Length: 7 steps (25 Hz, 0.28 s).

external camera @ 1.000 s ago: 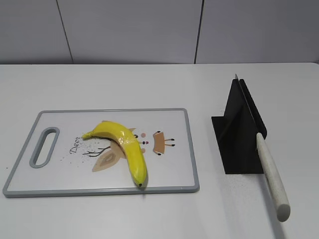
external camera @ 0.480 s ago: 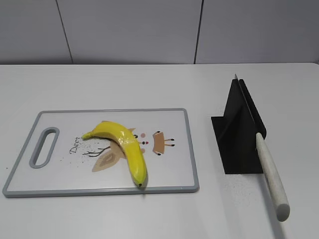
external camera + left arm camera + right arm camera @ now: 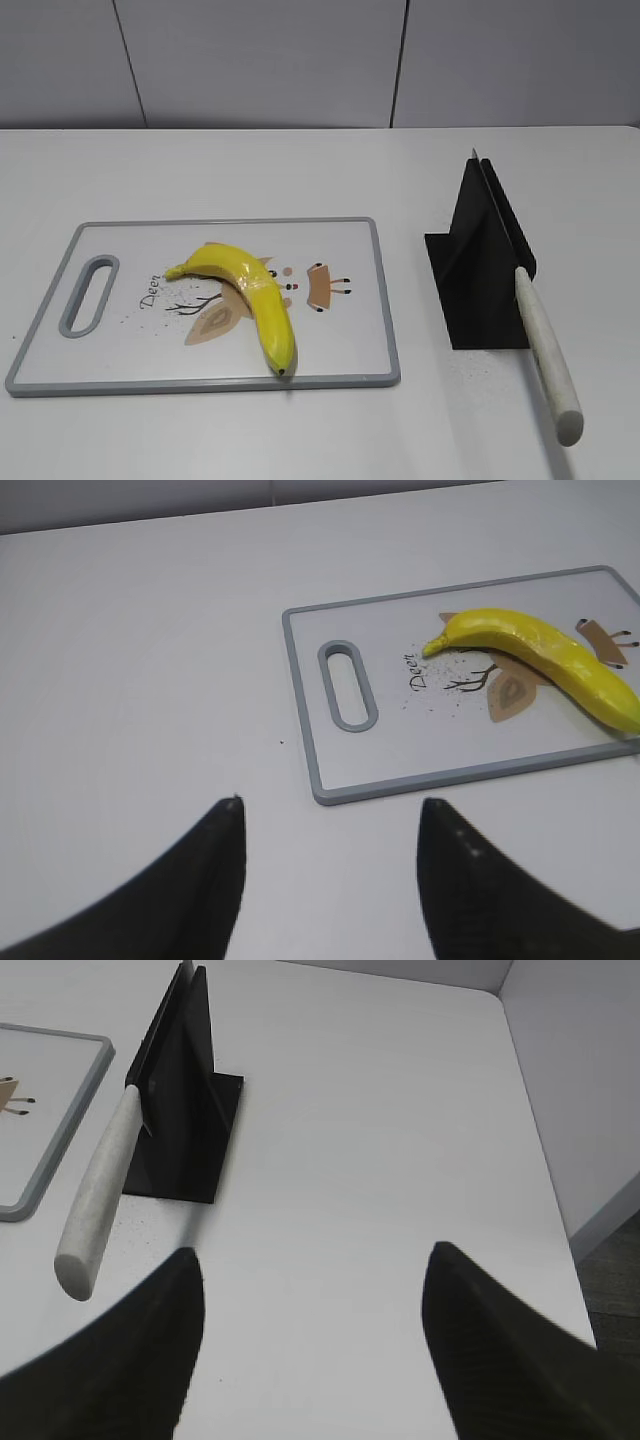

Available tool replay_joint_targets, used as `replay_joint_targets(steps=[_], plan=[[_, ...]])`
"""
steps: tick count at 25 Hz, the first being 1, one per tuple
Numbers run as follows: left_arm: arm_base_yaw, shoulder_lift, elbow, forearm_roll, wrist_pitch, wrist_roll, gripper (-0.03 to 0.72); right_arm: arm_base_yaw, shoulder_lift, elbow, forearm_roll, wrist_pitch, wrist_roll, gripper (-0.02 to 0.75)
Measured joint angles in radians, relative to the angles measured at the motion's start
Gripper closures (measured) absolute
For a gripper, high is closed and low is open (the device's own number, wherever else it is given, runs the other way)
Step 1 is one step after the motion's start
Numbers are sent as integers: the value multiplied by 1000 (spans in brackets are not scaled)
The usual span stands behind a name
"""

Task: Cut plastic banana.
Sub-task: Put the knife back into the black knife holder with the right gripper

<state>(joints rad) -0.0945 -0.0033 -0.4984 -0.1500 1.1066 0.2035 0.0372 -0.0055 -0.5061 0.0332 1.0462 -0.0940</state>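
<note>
The plastic banana (image 3: 250, 295) lies curved on a white cutting board (image 3: 120, 355) with a grey rim, dark tip toward the front edge; it also shows in the left wrist view (image 3: 545, 660). A knife with a pale handle (image 3: 545, 350) rests in a black stand (image 3: 478, 270) to the right; the handle (image 3: 98, 1195) and the stand (image 3: 185, 1110) also show in the right wrist view. My left gripper (image 3: 330, 805) is open and empty over bare table, short of the board (image 3: 450, 770). My right gripper (image 3: 315, 1255) is open and empty, to the right of the knife handle. Neither gripper shows in the exterior view.
The board has a handle slot (image 3: 88, 295) at its left end. The white table's right edge (image 3: 545, 1160) runs close beside the right gripper, with a wall panel beyond it. A grey panelled wall (image 3: 320, 60) closes the back.
</note>
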Motion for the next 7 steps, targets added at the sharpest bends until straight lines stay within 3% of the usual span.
replay_joint_targets(steps=[7], plan=[[0, 0, 0, 0, 0, 0, 179, -1, 0, 0, 0, 0, 0, 218]])
